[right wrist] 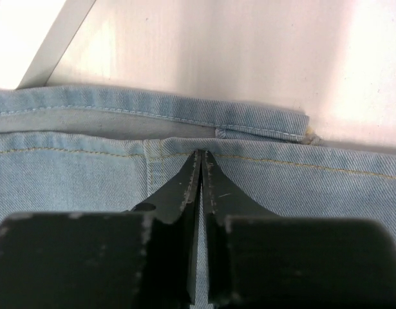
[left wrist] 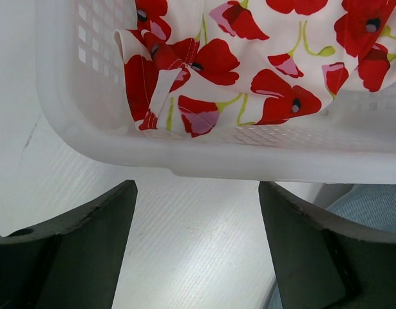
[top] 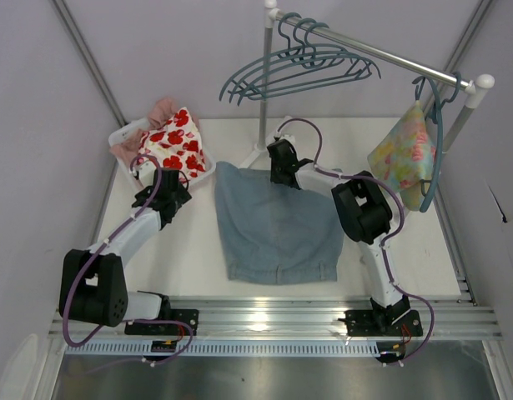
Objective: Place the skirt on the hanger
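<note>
**Table lot, overhead and wrist views**

- Denim skirt point(top: 277, 229): light blue, faded. It lay flat at the middle of the white table point(top: 189, 250), between the two arms.
- Right gripper point(top: 279, 172): it stood at the skirt's 12 o'clock edge. In the wrist view its jaws were drawn together to a thin slit, and the gripper point(right wrist: 201, 158) was set on the skirt point(right wrist: 313, 193) at a vertical seam just below the stitched edge. Whether cloth was caught between the tips could not be told.
- Left gripper point(top: 168, 182): at 9 o'clock of the skirt. Its jaws were spread wide and held nothing, over bare table just short of the basket rim.
- White basket point(top: 123, 137): at 10 o'clock. It held a white cloth with red flowers point(top: 177, 137) and a pink cloth point(top: 135, 148).
- Teal-blue hangers point(top: 298, 71): a bunch hooked on the metal rail point(top: 389, 54) at 12 o'clock, well apart from the skirt.
- Pastel floral garment point(top: 402, 154): it hung on another teal hanger point(top: 437, 125) at 2 o'clock.
</note>
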Available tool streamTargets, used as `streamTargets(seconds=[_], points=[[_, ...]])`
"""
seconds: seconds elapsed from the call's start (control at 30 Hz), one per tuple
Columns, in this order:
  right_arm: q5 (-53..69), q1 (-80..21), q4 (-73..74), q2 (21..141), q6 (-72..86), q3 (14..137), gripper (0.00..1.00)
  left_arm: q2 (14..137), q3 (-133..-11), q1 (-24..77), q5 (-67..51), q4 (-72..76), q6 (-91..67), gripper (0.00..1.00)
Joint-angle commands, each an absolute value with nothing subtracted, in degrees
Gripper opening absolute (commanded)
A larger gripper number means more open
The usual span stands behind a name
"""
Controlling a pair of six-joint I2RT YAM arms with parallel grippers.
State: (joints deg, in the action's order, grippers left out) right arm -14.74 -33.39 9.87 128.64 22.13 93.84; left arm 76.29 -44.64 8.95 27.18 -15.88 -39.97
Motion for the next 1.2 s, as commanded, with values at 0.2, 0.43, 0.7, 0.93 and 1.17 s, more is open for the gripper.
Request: streamTargets(seconds=[0.2, 0.43, 0.7, 0.93, 1.17], points=[[-16.7, -34.1, 11.8, 127.4, 21.3, 96.2, 0.0, 74.8, -43.7, 8.4, 27.2, -13.5, -39.6, 0.83], [-17.6, -34.0, 10.5, 122.9, 21.7, 95.4, 0.0, 74.4, -43.0, 8.4, 27.5, -13.4, -39.6, 0.83], [-12.8, -33.7, 9.0, 121.3, 21.7, 94.3, 0.01, 74.4, -42.5, 8.4, 27.2, -12.9, -39.6, 0.83], [-10.9, -35.9, 12.5, 125.8, 20.1, 97.0, 0.42, 74.9, -42.2, 8.4, 26.9, -12.6, -39.2, 0.84], [-13.8, -36.6, 16.4, 130.6, 19.1, 100.9, 0.43, 74.5, -42.0, 8.4, 27.2, -12.6, -39.0, 0.85]])
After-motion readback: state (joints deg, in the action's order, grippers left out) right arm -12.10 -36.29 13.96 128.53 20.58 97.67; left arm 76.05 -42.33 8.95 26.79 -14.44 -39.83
